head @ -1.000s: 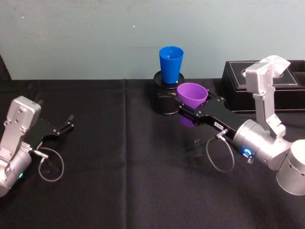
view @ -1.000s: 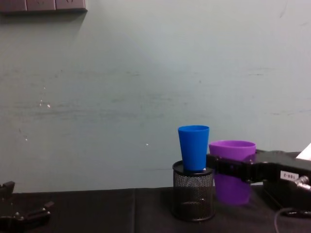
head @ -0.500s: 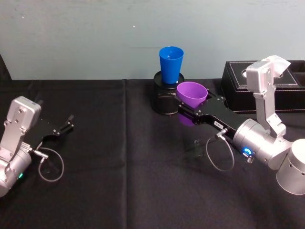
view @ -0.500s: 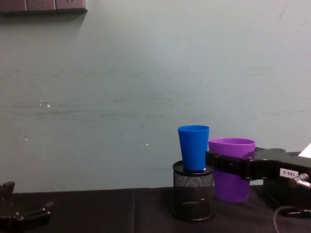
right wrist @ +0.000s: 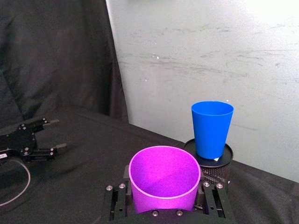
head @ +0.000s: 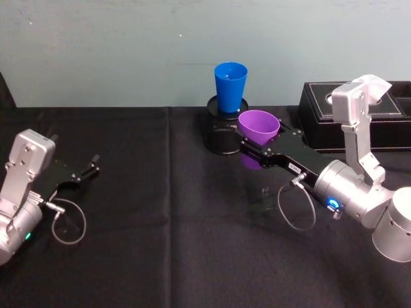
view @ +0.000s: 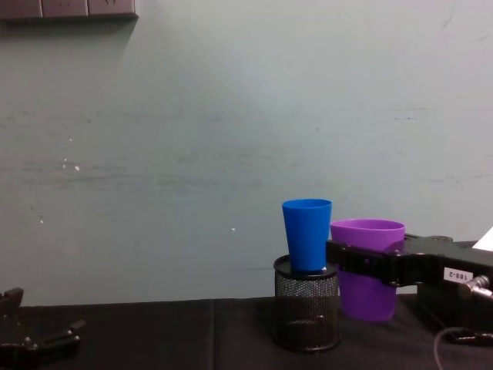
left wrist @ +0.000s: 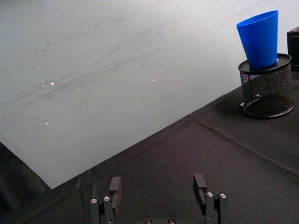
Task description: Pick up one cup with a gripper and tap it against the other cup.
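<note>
At table centre-right, the right gripper (right wrist: 164,198) clamps the purple cup (head: 259,126), held clear of the black table (head: 160,212) just beside the blue cup (head: 230,85), whose base rests on top of the mesh pen holder (view: 307,312). Contact between the 2 cups cannot be confirmed. Left gripper (left wrist: 157,185) rests far left, jaws apart, empty.

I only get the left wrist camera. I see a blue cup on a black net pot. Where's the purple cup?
Observer: The right gripper holds the purple cup upright, off the table, right beside the blue cup.
Operator: Do they touch?
Observer: Cannot tell; in the chest view their rims look side by side, purple's lower.
Operator: Is my gripper near them?
Observer: No, your left gripper sits low at the table's left side, well away from both cups.
</note>
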Motion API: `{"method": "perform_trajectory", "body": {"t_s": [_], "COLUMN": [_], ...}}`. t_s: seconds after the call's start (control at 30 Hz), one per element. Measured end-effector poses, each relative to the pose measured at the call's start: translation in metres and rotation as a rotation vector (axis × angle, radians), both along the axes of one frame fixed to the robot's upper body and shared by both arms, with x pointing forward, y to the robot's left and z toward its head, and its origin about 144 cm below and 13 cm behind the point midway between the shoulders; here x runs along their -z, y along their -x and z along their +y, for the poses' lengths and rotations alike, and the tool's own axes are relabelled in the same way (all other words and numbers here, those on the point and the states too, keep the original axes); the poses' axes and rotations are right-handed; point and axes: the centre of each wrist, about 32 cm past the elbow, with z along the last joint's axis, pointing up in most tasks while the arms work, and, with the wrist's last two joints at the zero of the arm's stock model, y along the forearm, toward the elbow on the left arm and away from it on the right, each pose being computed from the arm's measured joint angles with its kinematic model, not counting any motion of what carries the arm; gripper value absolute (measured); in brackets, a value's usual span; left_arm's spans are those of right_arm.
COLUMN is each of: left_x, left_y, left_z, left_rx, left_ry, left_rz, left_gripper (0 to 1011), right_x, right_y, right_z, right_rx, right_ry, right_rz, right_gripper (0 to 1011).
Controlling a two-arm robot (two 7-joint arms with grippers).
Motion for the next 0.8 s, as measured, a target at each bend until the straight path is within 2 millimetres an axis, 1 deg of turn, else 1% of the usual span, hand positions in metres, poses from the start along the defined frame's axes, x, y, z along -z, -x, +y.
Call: {"method": "perform_trajectory", "body": {"t_s": [0.8], "left_x": [0.0], "left_y": [0.0], "left_z": [0.0], "left_rx": [0.0], "left_ry": [0.0], "left_rz": [0.0], "left_gripper": [1000], "right_x": [0.0002], "right_y": [0.0], "right_z": [-0.0001], "right_rx": [0.0], "right_ry": [0.001], "right_rz": [-0.001], "right_gripper": [733]}}
